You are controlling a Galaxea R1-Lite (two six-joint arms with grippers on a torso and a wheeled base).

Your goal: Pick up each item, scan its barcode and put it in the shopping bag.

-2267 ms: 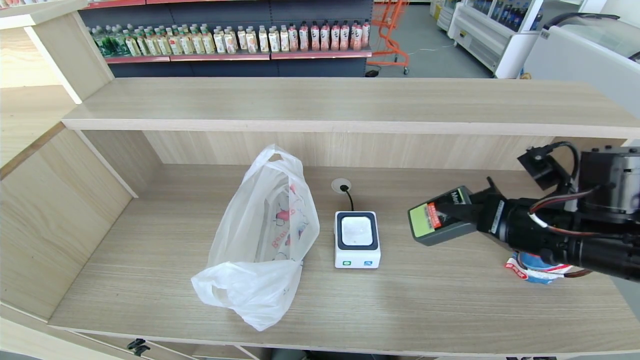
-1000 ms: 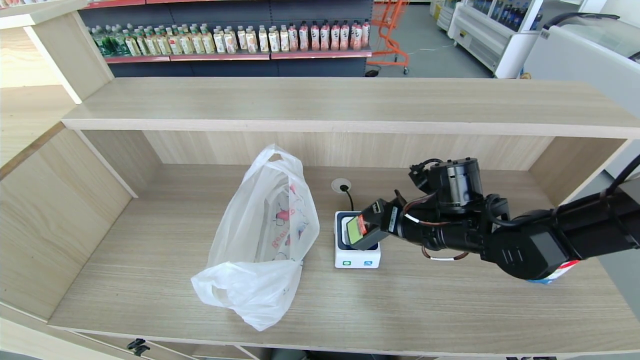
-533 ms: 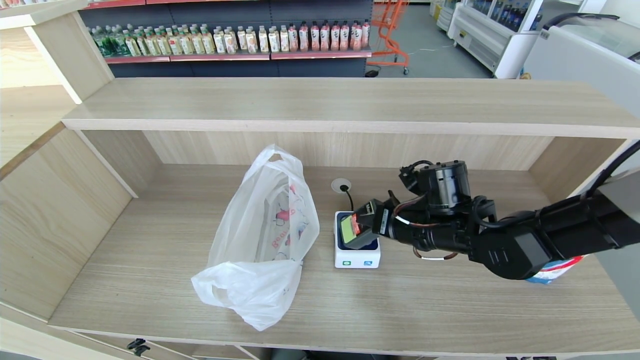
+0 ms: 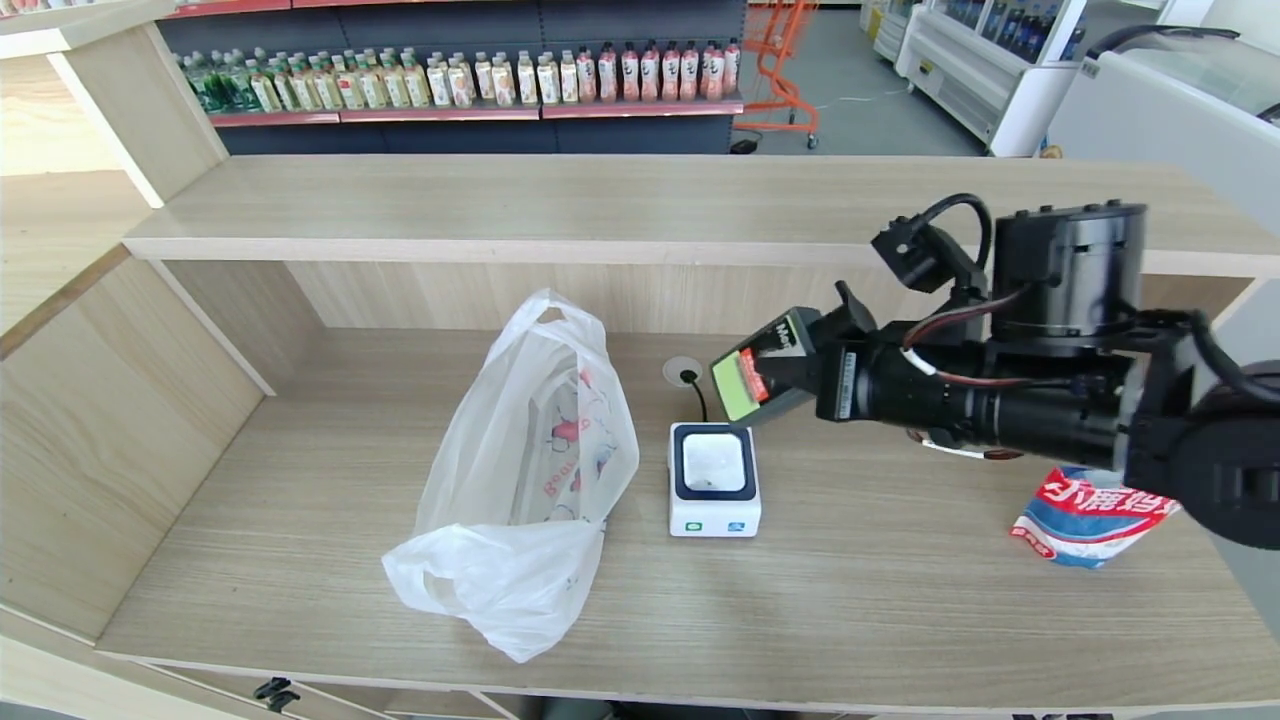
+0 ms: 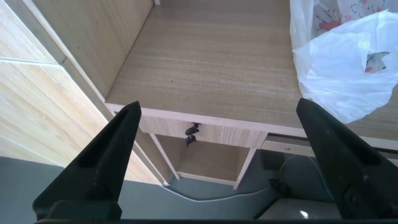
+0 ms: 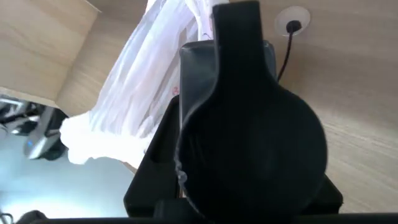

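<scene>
Box: small dark grey box (image 4: 735, 390) with a green end face and a red label, clamped in the right gripper (image 4: 790, 372) and carried off the counter, tilted, green end pointed away from the wrist toward the robot's left.
Right gripper: fingers closed on the box from opposite sides; the arm is stretched across from the robot's right, level with the back wall of the counter recess.
Scanner: white block with a dark-framed window (image 4: 714, 478), seated on the counter just below and slightly ahead of the right fingertips; not touched by the box.
Cable: black lead run from the back of the scanner to a round port (image 4: 683, 372) in the counter top, just ahead of the held box; the port is also seen past the finger in the right wrist view (image 6: 292, 22).
Shopping bag: thin white plastic bag (image 4: 530, 470), slumped on the counter beyond the box's green end, just beside the scanner; printed packaging is seen through the plastic.
Snack pack: blue, white and red pouch (image 4: 1085, 515) laid on the counter behind the right wrist, under the forearm.
Left gripper: fingers spread wide with nothing between them (image 5: 219, 106), held over the near-left edge of the counter (image 5: 205, 68); a lobe of the bag (image 5: 348, 62) is seen off to one side of it.
</scene>
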